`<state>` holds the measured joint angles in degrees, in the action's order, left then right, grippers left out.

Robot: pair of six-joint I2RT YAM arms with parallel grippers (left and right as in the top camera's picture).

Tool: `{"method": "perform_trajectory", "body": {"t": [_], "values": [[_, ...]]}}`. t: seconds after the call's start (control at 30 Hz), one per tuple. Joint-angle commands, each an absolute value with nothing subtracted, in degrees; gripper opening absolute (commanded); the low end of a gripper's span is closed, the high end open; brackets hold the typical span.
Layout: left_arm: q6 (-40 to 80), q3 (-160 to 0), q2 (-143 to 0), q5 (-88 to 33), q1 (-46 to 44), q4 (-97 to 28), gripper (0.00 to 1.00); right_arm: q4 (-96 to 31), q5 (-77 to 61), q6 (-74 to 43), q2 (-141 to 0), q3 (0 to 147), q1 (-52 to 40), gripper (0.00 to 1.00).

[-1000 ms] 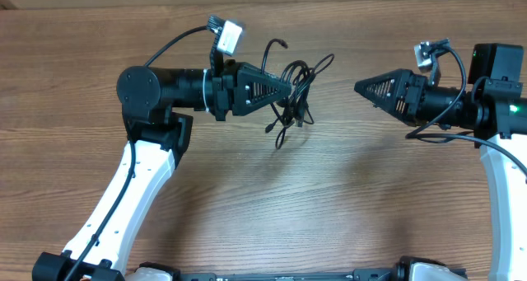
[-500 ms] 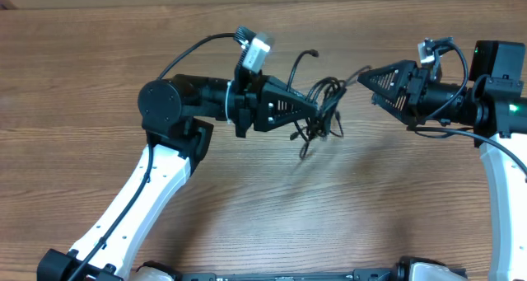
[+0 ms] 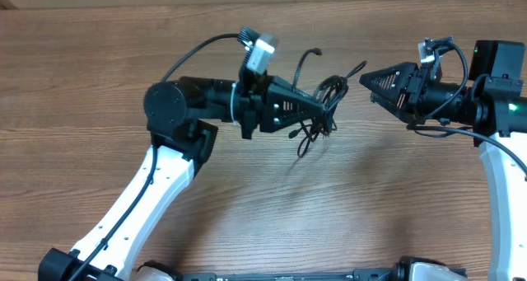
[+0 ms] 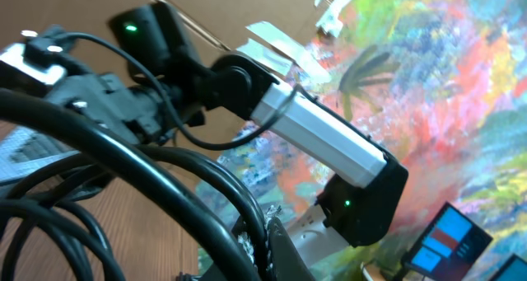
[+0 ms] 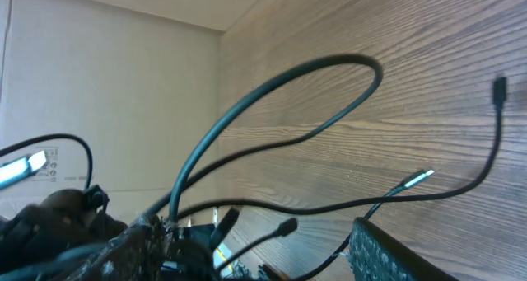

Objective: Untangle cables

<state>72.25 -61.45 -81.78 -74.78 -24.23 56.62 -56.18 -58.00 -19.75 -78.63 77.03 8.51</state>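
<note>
Above the table [image 3: 247, 203], left claw [image 3: 324, 110] gripping cables [image 3: 333, 90], right claw [image 3: 364, 81] beside them, gape unclear.

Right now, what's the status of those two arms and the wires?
Left gripper shut on the cables, tangle held above the table. Right gripper at the tangle's edge, jaws unclear. No obstruction seen.

Brown wood-grain table [image 3: 247, 219], grain running left-right; left arm [image 3: 140, 203], right arm [image 3: 504, 182] rise from near edge.
</note>
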Motion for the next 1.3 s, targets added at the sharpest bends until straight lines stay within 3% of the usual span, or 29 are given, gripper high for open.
{"method": "perform_trajectory", "body": {"t": [0.0,1.0,1.13,1.27], "values": [[68.1,-62.0,-81.7,-73.3,-26.2,57.3,0.04,-55.8,-57.5,-20.0,-80.2,77.2,8.2,0.7],[65.3,-62.0,-82.5,-73.3,-28.7,56.8,0.04,-51.6,-57.9,-23.7,-81.1,77.2,8.2,0.7],[65.3,-62.0,-83.4,-73.0,-29.0,56.8,0.04,-51.7,-57.9,-24.1,-81.1,77.2,8.2,0.56],[65.3,-62.0,-84.0,-72.8,-29.8,56.9,0.04,-51.7,-57.9,-24.1,-81.1,77.2,8.2,0.27]]}}
